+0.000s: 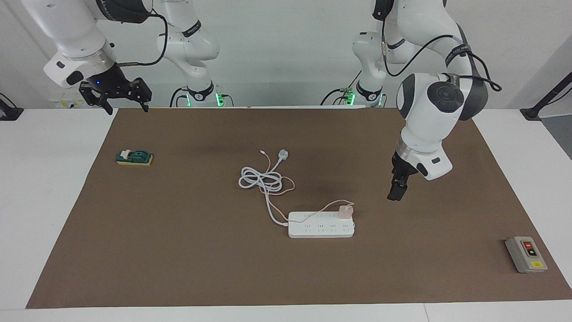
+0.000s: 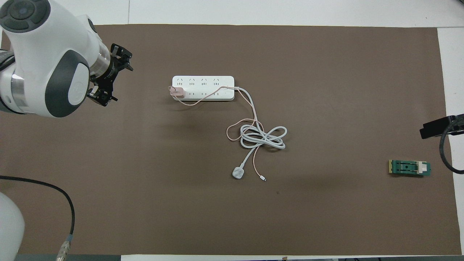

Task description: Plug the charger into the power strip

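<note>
Bare brown mat (image 1: 187, 250) lies all round the power strip (image 1: 321, 225) except on its robot-ward side — there the coiled white cord (image 1: 261, 180) and thin pink cable (image 1: 313, 210) sprawl. The charger (image 1: 345, 211) stands upright on the strip's end toward the left arm. Green block (image 1: 134, 157) and grey switch box (image 1: 526, 254) sit well apart, near the mat's ends.

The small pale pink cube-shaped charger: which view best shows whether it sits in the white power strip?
The facing view: the small pale pink cube-shaped charger stands upright on the long white power strip, at the left arm's end, nothing gripping it. The overhead view shows only its top over the end socket.
</note>
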### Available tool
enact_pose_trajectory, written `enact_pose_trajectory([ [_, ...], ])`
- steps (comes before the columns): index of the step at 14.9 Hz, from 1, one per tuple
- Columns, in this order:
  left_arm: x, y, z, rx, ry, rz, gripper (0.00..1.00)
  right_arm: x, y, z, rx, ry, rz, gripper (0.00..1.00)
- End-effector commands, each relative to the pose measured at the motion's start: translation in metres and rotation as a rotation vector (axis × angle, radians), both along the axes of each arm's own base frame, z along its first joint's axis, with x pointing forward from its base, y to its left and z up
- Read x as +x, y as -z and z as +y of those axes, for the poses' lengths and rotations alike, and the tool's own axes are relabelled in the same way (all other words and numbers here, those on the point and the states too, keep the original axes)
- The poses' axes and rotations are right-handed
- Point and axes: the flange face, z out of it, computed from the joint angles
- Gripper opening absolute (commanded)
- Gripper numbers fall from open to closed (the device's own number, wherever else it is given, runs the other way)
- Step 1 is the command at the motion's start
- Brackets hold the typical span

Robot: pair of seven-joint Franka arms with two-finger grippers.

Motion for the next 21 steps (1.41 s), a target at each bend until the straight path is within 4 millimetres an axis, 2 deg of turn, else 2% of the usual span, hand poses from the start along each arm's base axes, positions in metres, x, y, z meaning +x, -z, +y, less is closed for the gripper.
enact_pose_trajectory([
  [1, -0.011, -0.017, 0.027, -0.012, 0.146, 0.041, 0.99, -0.001, -0.003, -0.004, -0.024, 0.017, -0.012, 1.00],
  [2, -0.014, -0.022, 0.030, -0.013, 0.203, 0.043, 0.99, -0.001, -0.003, -0.003, -0.024, 0.014, -0.012, 1.00],
  [5, -0.020, -0.040, 0.060, -0.019, 0.350, 0.052, 0.98, -0.001, -0.004, -0.004, -0.024, 0.017, -0.013, 1.00],
  [8, -0.031, -0.059, 0.102, -0.027, 0.550, 0.078, 0.98, -0.001, -0.003, -0.005, -0.024, 0.019, -0.012, 1.00],
  [9, -0.043, -0.073, 0.128, -0.035, 0.622, 0.081, 0.98, -0.001, -0.003, -0.005, -0.024, 0.019, -0.012, 1.00],
  [11, -0.071, -0.093, 0.154, -0.051, 0.698, 0.086, 0.98, -0.001, -0.003, -0.004, -0.024, 0.017, -0.012, 1.00],
  [13, -0.095, -0.104, 0.162, -0.055, 0.737, 0.099, 0.99, -0.001, -0.003, -0.005, -0.024, 0.020, -0.012, 1.00],
  [15, -0.110, -0.109, 0.163, -0.046, 0.787, 0.119, 0.99, -0.001, -0.003, -0.006, -0.024, 0.023, -0.012, 1.00],
  [16, -0.113, -0.112, 0.163, -0.047, 0.795, 0.119, 0.99, -0.001, -0.003, -0.006, -0.024, 0.023, -0.012, 1.00],
  [19, -0.103, -0.116, 0.152, -0.030, 0.812, 0.056, 1.00, -0.001, -0.003, -0.005, -0.024, 0.026, -0.012, 1.00],
  [21, -0.108, -0.113, 0.150, -0.045, 0.803, 0.083, 1.00, -0.001, -0.004, -0.004, -0.023, 0.025, -0.014, 1.00],
])
